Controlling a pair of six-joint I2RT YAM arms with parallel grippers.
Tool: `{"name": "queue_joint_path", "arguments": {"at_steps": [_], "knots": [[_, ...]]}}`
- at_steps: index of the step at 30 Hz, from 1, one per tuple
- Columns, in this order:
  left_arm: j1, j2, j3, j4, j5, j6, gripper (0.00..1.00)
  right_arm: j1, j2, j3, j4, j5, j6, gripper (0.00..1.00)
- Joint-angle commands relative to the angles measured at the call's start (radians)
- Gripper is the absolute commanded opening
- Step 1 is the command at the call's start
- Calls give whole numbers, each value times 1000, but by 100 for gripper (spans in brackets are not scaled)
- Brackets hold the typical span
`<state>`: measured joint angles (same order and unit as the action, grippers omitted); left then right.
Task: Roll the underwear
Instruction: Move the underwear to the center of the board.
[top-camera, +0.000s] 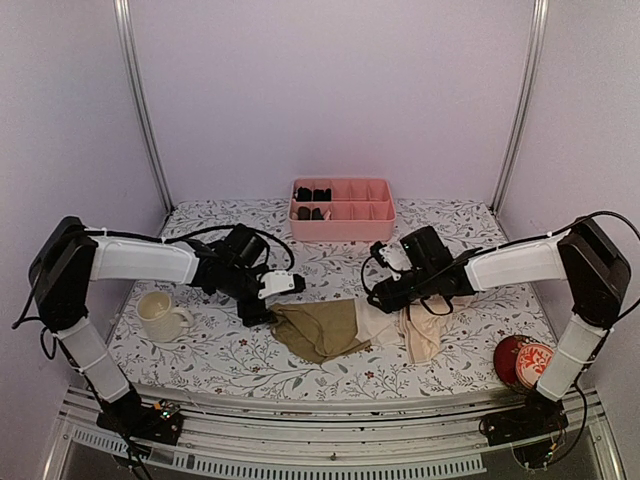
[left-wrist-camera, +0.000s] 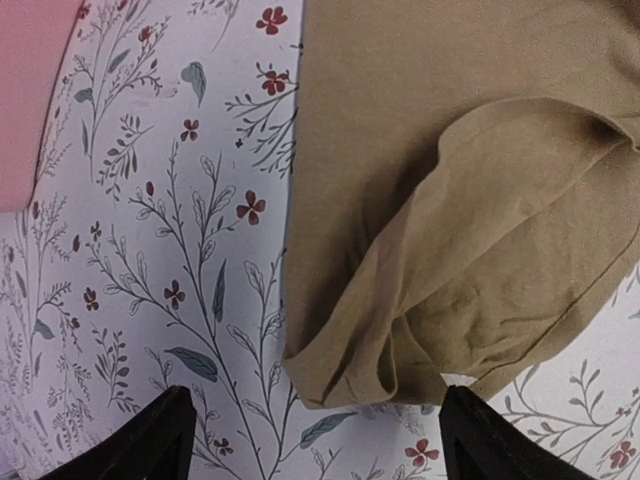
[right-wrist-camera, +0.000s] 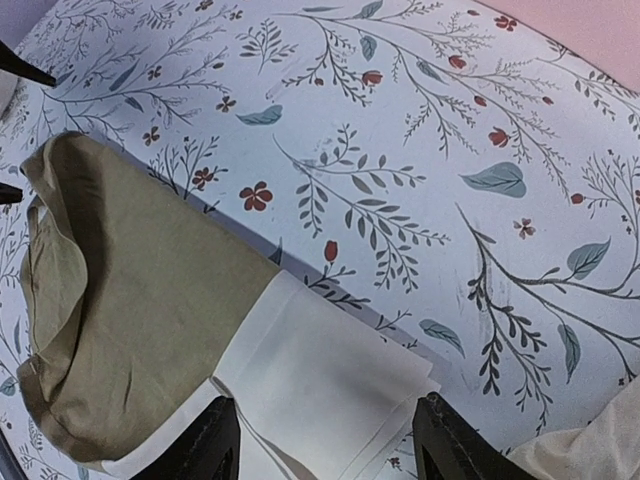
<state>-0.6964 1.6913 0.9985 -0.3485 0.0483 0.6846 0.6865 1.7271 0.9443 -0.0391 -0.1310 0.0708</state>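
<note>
- Olive-brown underwear (top-camera: 318, 330) lies loosely folded towards the front of the floral table (top-camera: 450, 240). Its cream-white part (top-camera: 376, 322) is on the right end. The pale peach underwear (top-camera: 422, 336) lies crumpled against that cream end. Neither garment is rolled.
- The left gripper (left-wrist-camera: 315, 450) hangs over the olive garment's left corner, jaws spread wide and empty.
- The right gripper (right-wrist-camera: 325, 445) hovers over the cream part, fingers apart and pinching nothing.
- Risk: the fabric is thin and already doubled over itself. A pinch may catch only the top layer, so a roll could come out slack or skewed.
- Risk: because the two garments touch, dragging the cream end may pull the peach one along.
- Beyond the garments, at the back of the table, stands a pink compartment tray (top-camera: 342, 212) with small black bundles (top-camera: 312, 195) in its left compartments.
- Only the top view shows both arms, the tray's contents and a cream mug (top-camera: 160, 316) at the left.
- Both wrist views show the curled fold at the olive corner. The right wrist view alone shows the crisp crease across the cream part.
</note>
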Motion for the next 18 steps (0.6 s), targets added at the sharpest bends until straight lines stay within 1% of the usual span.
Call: {"name": "queue_joint_path", "arguments": {"at_steps": [1, 5, 6, 11, 13, 16, 18], "knots": [[6, 50, 5, 99, -63, 27, 79, 2, 39, 14, -49, -15, 9, 60], [6, 103, 19, 126, -104, 34, 70, 11, 47, 14, -63, -33, 15, 62], [6, 113, 21, 131, -114, 35, 65, 16, 43, 14, -70, -32, 13, 63], [9, 136, 12, 191, -192, 38, 33, 47, -17, -10, -110, -7, 1, 64], [14, 146, 16, 214, -222, 39, 24, 63, -52, -27, -122, 13, -2, 64], [27, 173, 41, 241, -260, 35, 13, 90, -100, -49, -142, 65, -9, 66], [39, 195, 68, 245, -275, 34, 11, 110, -122, -58, -154, 109, -11, 66]]}}
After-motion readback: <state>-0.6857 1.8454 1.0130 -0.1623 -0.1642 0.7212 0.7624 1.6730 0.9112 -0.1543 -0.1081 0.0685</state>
